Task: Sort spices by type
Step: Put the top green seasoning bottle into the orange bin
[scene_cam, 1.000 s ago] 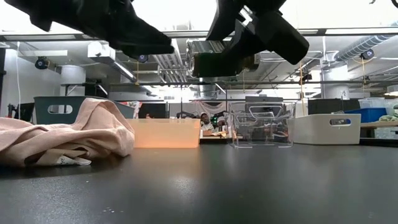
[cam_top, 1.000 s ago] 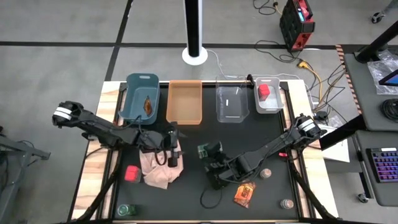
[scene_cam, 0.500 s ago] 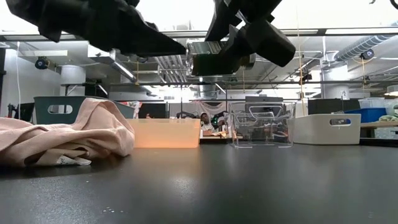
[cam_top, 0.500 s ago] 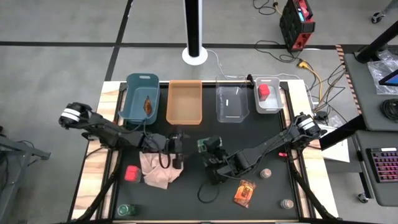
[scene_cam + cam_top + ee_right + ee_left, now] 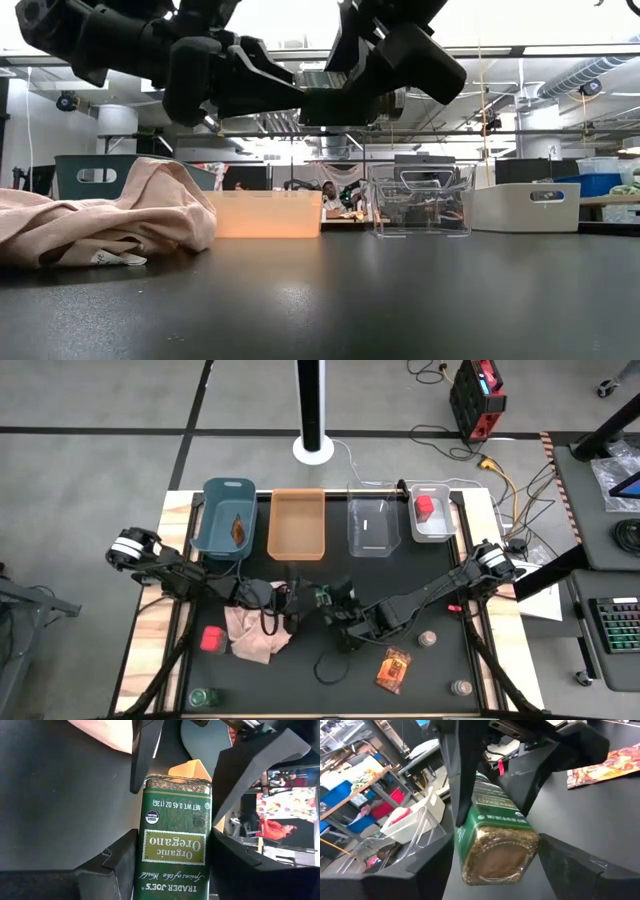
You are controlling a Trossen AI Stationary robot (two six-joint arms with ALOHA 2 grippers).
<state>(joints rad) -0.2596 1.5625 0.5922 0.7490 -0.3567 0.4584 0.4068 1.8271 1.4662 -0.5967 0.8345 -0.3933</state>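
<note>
— Where did we see the oregano jar (image 5: pixel 323 597)?

— At mid-frame, above the desk (image 5: pixel 400 575), clamped by the right end effector (image 5: pixel 330 600). The left end effector (image 5: pixel 300 598), fingers spread, flanked its free end, along its long axis.

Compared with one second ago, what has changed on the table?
The left gripper moved right from above the pink cloth to the oregano jar, its open fingers now at the jar's sides. The right gripper, shut on the jar, lifted it slightly toward the left one. Bins, cloth and remaining spices stayed.
</note>
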